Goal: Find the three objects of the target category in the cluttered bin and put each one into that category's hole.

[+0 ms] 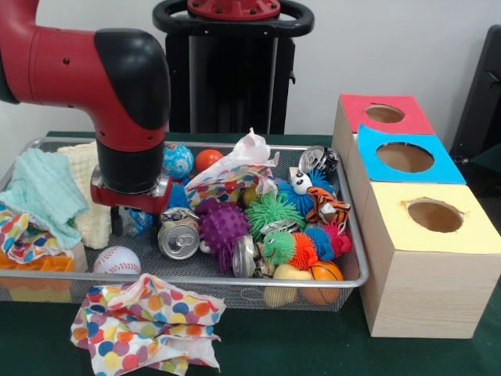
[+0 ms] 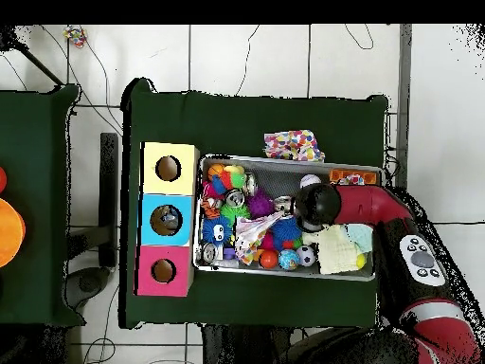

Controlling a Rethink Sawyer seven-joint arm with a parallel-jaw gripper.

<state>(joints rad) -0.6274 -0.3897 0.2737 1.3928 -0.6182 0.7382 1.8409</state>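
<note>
**A:** Where were the cans?

**B:** All inside the wire bin (image 1: 196, 280). One crushed can (image 1: 178, 239) lay near the bin's middle, touching a purple spiky ball (image 1: 221, 225). A second can (image 1: 244, 255) stood on edge just beside that ball, toward the bin's front rim. A third can (image 1: 317, 159) sat at the bin's far right corner. (Whether cans were the wanted category, I could not tell.)

**A:** And the gripper?

**B:** The gripper (image 1: 131, 205) was down in the bin's left half, just beside the crushed can, with a baseball (image 1: 117, 260) in front of it. The arm's wrist hid it, so I could not tell whether it was released or clenched.

**A:** The holes?

**B:** Outside the bin's right side stood three boxes in a row, each with a round hole on top: yellow box (image 1: 427, 258) nearest the front, blue box (image 1: 407, 160) between, and red box (image 1: 383, 115) farthest back.

**A:** Anything else?

**B:** A polka-dot cloth (image 1: 145, 321) lay on the table against the bin's front wall.
</note>
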